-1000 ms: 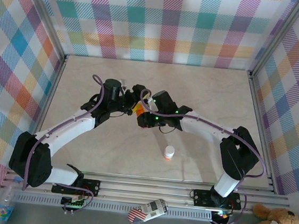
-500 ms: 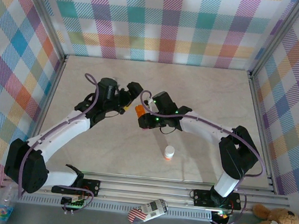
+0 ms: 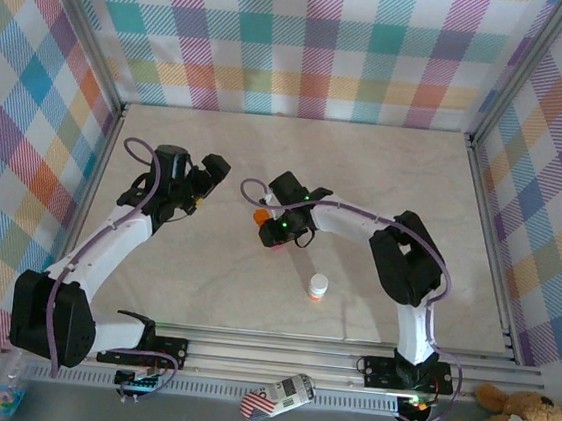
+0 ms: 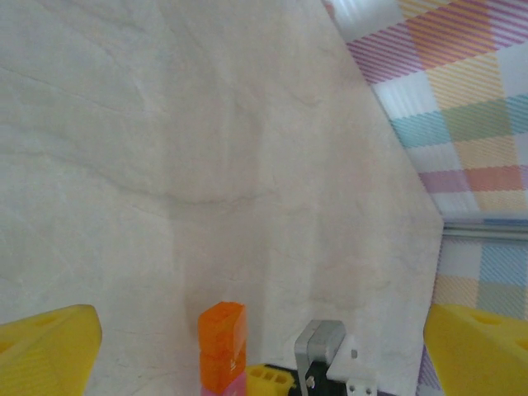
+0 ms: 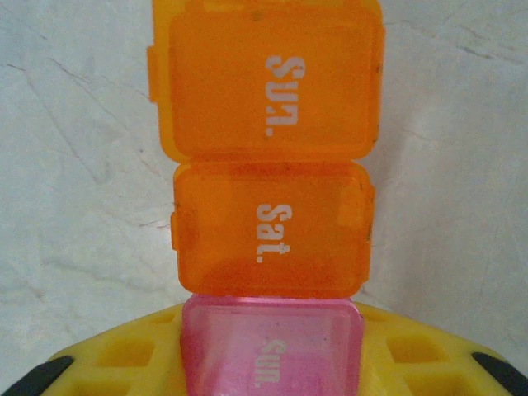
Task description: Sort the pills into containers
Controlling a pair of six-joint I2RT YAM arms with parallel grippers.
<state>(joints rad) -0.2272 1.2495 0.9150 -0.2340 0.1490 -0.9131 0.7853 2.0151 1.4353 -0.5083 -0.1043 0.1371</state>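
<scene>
The containers [image 5: 272, 206] are a short strip of joined lidded boxes: two orange ones marked "Sun." and "Sat.", then a pink one. My right gripper [image 5: 272, 363] is shut on the pink end, yellow fingers on both sides, over the marble table. From above, the right gripper [image 3: 271, 228] holds the containers [image 3: 260, 213] mid-table. My left gripper [image 3: 208, 185] stands wide open to their left, apart from them. In the left wrist view the left gripper [image 4: 264, 355] has its yellow fingertips [image 4: 45, 346] far apart, with the containers [image 4: 221, 342] ahead. Pills are out of view.
A small round orange bottle [image 3: 318, 287] with a white cap stands nearer the front, right of centre. Plaid walls with metal rails [image 3: 484, 192] enclose the table on three sides. Bare marble [image 3: 396, 172] lies at the back and right.
My left gripper has opened fully and pulled back to the left, away from the containers. The right gripper has kept hold of the strip and moved lower.
</scene>
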